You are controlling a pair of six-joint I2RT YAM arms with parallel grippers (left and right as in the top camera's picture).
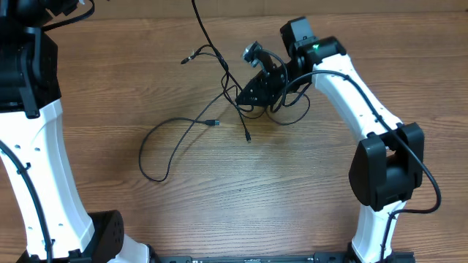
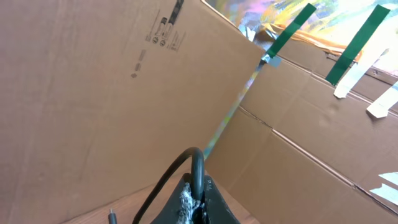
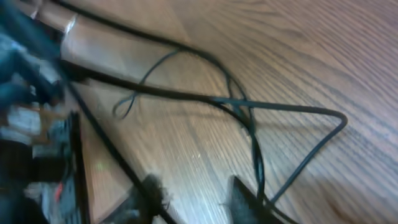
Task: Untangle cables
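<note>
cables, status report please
Left gripper shut on one cable, lifted. Right gripper open, down at the tangle. Tangle not yet cleared. Nothing seen blocking.

Overhead gives me the whole table (image 1: pixel 292 201) straight down; right wrist skims close over the same cables (image 3: pixel 236 102); left wrist tilts up toward the cardboard wall (image 2: pixel 93 124).

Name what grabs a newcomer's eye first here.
The knot of black cables at the table's far middle, with the right claw down in it. One long loop trails left across the wood. In the left wrist view, the left claw grips a cable before a cardboard wall.
</note>
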